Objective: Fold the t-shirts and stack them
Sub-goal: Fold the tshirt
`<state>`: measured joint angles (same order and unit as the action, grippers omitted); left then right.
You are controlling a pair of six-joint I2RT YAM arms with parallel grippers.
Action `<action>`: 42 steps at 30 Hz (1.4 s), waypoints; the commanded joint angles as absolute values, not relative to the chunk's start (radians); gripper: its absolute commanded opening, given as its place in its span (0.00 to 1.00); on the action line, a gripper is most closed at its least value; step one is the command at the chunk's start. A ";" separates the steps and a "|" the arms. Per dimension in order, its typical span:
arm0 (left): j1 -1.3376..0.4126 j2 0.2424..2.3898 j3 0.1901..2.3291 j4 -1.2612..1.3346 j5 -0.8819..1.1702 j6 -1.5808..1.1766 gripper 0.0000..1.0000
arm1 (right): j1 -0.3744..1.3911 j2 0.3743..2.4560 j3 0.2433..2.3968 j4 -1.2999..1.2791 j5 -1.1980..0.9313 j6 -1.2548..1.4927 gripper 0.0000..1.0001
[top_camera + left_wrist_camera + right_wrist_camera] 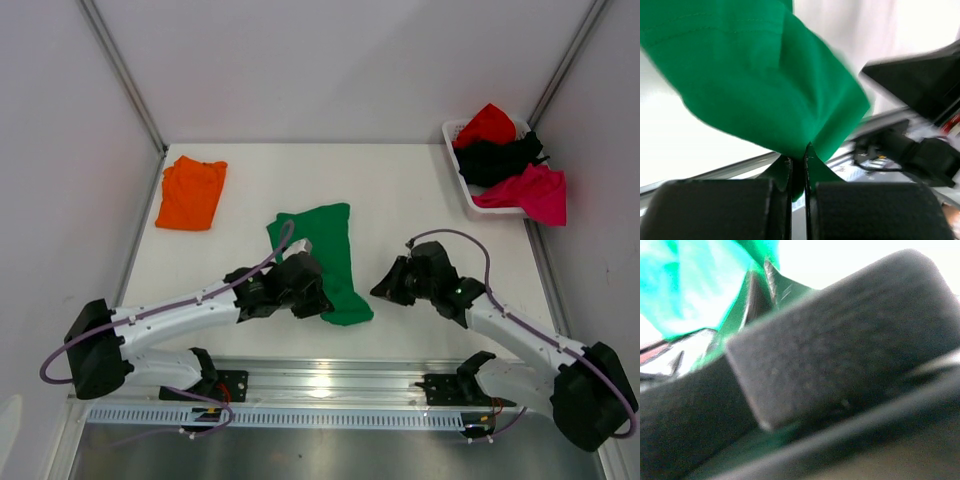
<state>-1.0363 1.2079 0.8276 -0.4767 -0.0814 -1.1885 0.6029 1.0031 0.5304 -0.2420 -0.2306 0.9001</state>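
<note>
A bright green t-shirt (335, 250) lies folded into a narrow strip in the middle of the table. My left gripper (318, 300) is at its near left edge, shut on a pinch of the green cloth (750, 75), which rises from between the jaws (799, 165). My right gripper (380, 289) is at the shirt's near right corner. Its view is blurred, but the fingers look closed and empty, just clear of the green cloth (695, 285). An orange t-shirt (190, 192) lies folded at the far left.
A white basket (458, 165) at the far right holds a red t-shirt (487, 125), a black one (500, 158) and a magenta one (530, 195) hanging over its rim. Metal rails run along the near table edge.
</note>
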 commanded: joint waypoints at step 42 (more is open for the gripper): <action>-0.971 1.307 0.962 -0.703 -0.293 -1.078 0.01 | 0.816 0.678 0.314 0.057 -0.155 1.563 0.60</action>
